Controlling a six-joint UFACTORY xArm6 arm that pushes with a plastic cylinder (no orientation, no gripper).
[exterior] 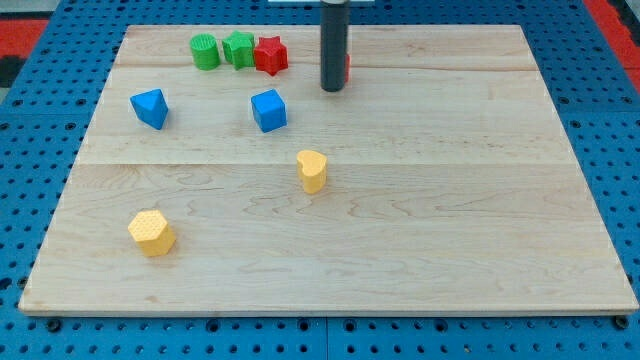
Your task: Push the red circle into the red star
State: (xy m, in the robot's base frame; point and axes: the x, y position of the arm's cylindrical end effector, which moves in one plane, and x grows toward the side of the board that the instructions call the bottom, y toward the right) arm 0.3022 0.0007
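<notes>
Here the small red circle block (346, 68) is almost wholly hidden: only a thin red sliver shows at the right edge of the straight dark rod, at the far side of the pale wooden counter (420, 200). My tip (332, 89) rests on the counter right in front of that sliver, so close that I cannot tell whether the two touch. The rod carries no end effector that could open or close, so there is no jaw state to give.

The red star-shaped block (270, 55) lies to the left of the tip, near but apart from it. Its left side touches a green block (239, 48) of unclear shape, and a ribbed green cylinder block (204, 52) sits just beside that one, the three forming a short row along the far edge.

Nearer, a blue cube-like block (268, 110) lies left of the tip, and a blue angular block (149, 107) lies further left. A yellow heart-shaped block (312, 170) stands around the middle of the counter, and a yellow hexagonal block (151, 233) lies toward the near left corner.

The counter rests on a blue pegboard surface (40, 150).
</notes>
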